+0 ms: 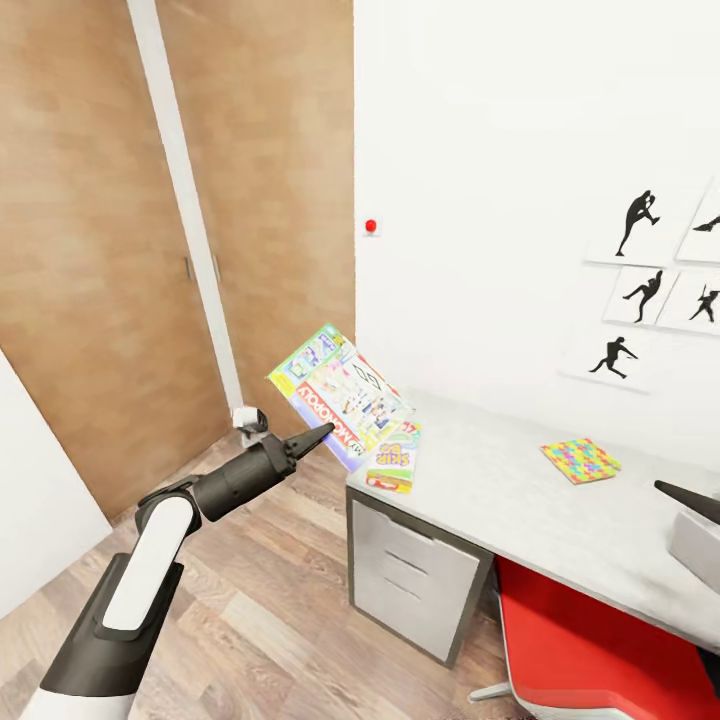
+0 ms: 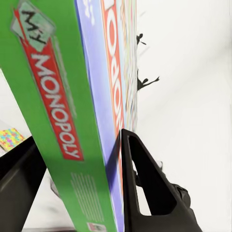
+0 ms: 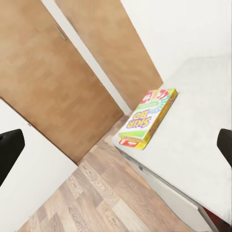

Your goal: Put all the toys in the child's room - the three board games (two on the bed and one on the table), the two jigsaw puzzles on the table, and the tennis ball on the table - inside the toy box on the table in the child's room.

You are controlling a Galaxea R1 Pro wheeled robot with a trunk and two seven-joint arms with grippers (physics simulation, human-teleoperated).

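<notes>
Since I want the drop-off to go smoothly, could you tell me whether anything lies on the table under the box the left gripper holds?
Yes: a yellow Skip-Bo card game box lies at the grey table's corner, beneath the held green-and-purple Monopoly box in the left gripper.

Flat Monopoly board-game box (image 1: 338, 392) held above grey desk's (image 1: 520, 500) left corner; Skip-Bo card box (image 1: 394, 457) beneath it; square multicoloured jigsaw puzzle (image 1: 581, 460) farther right.

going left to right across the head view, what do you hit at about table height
left gripper → Monopoly box it holds → Skip-Bo box at the table's corner → colourful puzzle flat on the table → right gripper at the picture's edge
</notes>
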